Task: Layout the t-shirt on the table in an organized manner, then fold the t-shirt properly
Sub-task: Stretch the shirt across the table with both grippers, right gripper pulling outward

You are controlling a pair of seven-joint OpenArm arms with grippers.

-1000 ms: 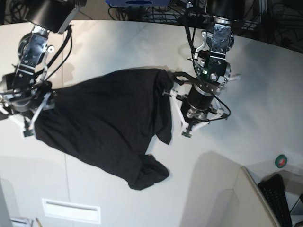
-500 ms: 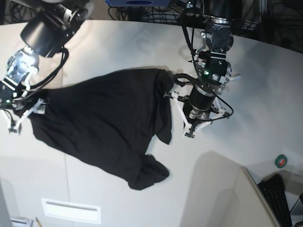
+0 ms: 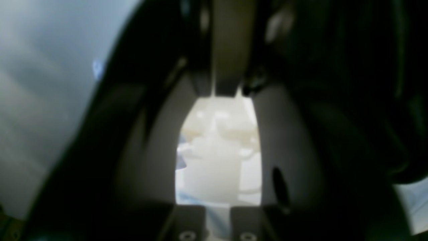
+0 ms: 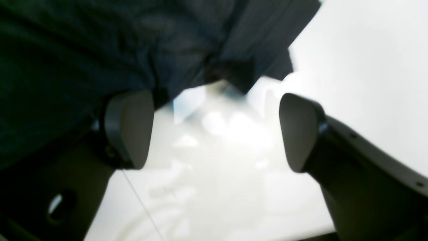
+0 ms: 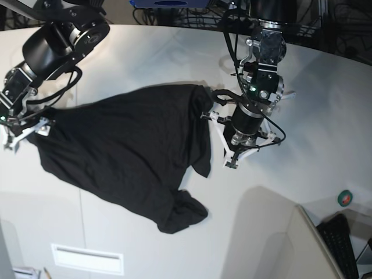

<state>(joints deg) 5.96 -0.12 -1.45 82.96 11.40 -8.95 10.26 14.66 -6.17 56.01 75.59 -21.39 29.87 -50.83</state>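
Still at the spreading stage, by the look of it; no fold yet made. At the far left of the base view, right gripper (image 5: 23,131) spread wide at the left edge of the t-shirt (image 5: 125,145), pads (image 4: 128,129) well apart with dark cloth beside one pad and nothing pinched between them. Across the middle of the table (image 5: 325,104), shirt lying wrinkled and skewed; near corner bunched into a lump, right edge doubled over itself. At the right, left gripper (image 5: 218,113) pressed together at the shirt's far right corner; whether cloth is caught in it, cannot tell. Left to do, seemingly: flattening, squaring, then every fold.
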